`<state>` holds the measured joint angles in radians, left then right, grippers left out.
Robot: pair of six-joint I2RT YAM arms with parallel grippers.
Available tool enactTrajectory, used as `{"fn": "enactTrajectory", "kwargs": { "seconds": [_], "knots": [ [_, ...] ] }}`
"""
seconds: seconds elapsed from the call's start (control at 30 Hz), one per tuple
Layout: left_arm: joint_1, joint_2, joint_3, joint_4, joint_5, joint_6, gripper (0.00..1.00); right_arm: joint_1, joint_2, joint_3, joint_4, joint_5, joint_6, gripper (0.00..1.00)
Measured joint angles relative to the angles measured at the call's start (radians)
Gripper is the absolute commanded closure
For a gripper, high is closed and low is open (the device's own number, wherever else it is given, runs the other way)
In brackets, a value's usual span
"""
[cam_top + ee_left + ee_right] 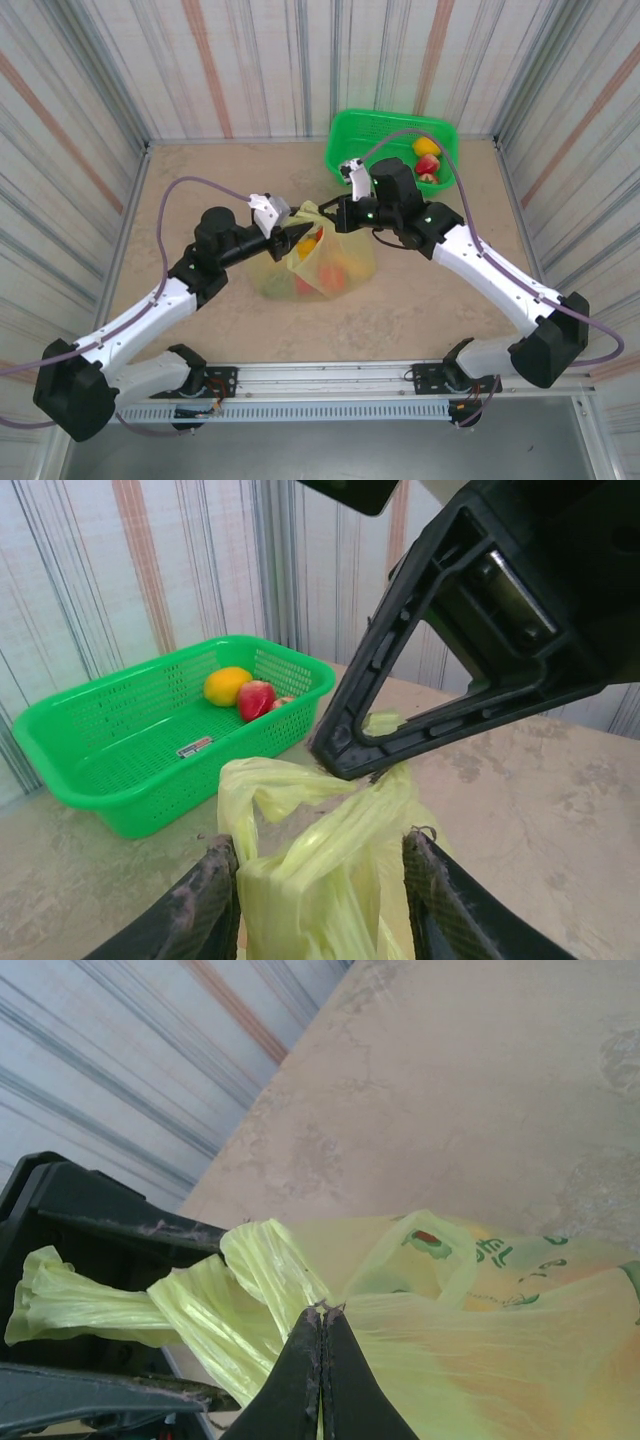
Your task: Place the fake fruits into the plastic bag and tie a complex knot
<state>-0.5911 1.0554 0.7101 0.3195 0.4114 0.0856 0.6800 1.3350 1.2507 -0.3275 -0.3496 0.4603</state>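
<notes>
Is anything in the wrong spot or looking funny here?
Yes. A few fake fruits sit in the green basket, not in the plastic bag, though the right end effector is already pinching the bag's bunched top. Nothing looks spilled or broken.

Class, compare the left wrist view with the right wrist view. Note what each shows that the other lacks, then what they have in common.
Left wrist view: the green basket, holding a yellow-orange fruit and a red fruit.
Right wrist view: green and red print on the bag's side.
Shared: the plastic bag, the right gripper shut on its plastic, the left gripper open astride the bunched handle, the tabletop and the striped wall.
</notes>
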Motion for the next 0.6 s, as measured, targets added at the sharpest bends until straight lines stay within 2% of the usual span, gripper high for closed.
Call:
{"fn": "enactTrajectory", "kwargs": {
  "seconds": [0.43, 0.6],
  "knots": [
    [0.027, 0.000, -0.004, 0.032, -0.001, -0.022, 0.51, 0.007, 0.009, -0.033, 0.047, -0.017, 0.004, 1.00],
    [0.029, 0.000, -0.004, 0.044, 0.000, -0.039, 0.44, 0.038, 0.009, -0.061, 0.067, -0.002, 0.005, 1.00]
  ]
}}
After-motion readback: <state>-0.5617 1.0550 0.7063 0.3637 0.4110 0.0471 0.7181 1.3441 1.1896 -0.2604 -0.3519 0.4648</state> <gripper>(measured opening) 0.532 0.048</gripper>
